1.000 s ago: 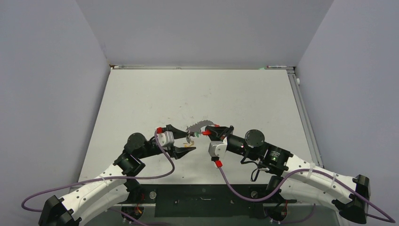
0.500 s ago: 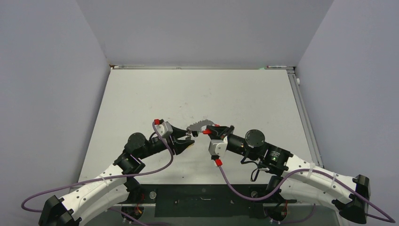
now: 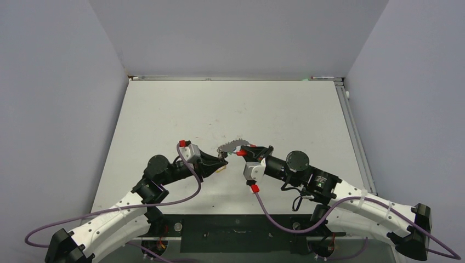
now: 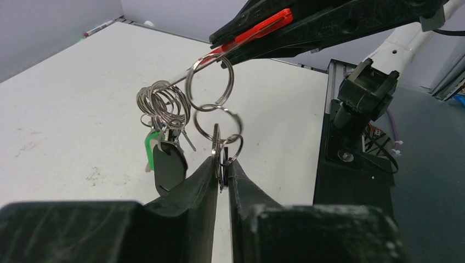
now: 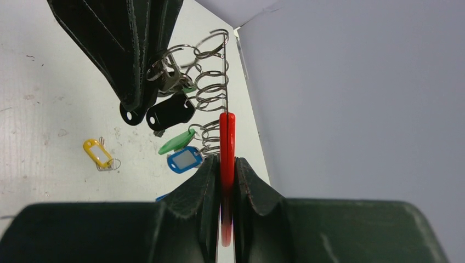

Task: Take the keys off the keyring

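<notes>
My right gripper (image 5: 227, 161) is shut on the red plastic piece of the keyring (image 5: 227, 137) and holds it above the table; the grey toothed strip (image 3: 230, 146) shows in the top view. Wire rings (image 4: 209, 82) hang from it with green (image 5: 176, 142), blue (image 5: 184, 159) and black (image 5: 170, 112) tagged keys. My left gripper (image 4: 221, 161) is shut on a small key and its ring (image 4: 219, 129) at the strip's end. A yellow-tagged key (image 5: 97, 153) lies loose on the table. The grippers face each other with a gap between their tips.
The white table (image 3: 164, 120) is walled at the left, back and right. The black base plate (image 4: 356, 164) with the arm mounts runs along the near edge, well to the near side of both grippers.
My left gripper was open around the hanging keys; it has turned and closed on a key. The right gripper has kept still, holding the red piece.
</notes>
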{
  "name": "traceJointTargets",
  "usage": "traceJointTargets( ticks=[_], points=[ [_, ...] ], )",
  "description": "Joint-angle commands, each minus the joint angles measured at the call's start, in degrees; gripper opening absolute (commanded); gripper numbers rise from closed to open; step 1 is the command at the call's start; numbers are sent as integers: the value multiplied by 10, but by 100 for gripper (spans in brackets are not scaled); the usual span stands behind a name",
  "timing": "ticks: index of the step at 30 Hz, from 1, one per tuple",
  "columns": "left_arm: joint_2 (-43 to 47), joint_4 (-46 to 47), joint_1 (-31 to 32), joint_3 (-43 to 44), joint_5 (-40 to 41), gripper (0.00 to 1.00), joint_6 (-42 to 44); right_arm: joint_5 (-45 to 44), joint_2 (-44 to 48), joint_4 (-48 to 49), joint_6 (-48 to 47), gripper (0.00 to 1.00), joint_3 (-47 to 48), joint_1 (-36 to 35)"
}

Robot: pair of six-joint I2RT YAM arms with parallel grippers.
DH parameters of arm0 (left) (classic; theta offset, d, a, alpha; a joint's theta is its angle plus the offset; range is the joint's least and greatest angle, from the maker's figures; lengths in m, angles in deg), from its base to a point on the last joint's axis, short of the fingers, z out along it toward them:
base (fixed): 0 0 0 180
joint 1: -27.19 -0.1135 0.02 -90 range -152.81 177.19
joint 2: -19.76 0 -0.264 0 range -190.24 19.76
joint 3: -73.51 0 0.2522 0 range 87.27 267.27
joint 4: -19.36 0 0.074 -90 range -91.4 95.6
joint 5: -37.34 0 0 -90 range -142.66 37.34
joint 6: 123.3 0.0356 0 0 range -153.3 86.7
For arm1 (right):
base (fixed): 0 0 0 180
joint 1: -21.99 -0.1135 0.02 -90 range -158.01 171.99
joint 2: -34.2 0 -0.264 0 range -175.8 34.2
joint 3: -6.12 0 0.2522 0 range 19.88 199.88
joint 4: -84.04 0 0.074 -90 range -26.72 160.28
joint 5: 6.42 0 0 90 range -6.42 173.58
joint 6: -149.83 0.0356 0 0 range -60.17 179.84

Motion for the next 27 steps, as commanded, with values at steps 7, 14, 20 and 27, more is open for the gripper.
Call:
traceJointTargets(
  ticks=[7, 14, 20, 27],
  points=[
    [68, -151, 0, 43, 14, 0, 26, -12, 16, 29, 54, 5, -11, 26],
    [59, -325, -3, 110, 12, 0, 96, 44, 8, 16, 103, 5, -34, 71],
    [14, -432, -5, 178, 21, 0, 156, 78, 12, 3, 105, 5, -53, 82],
    [-34, -484, -6, 237, -11, 0, 162, 104, 9, -15, 76, 5, -74, 82]
  ],
)
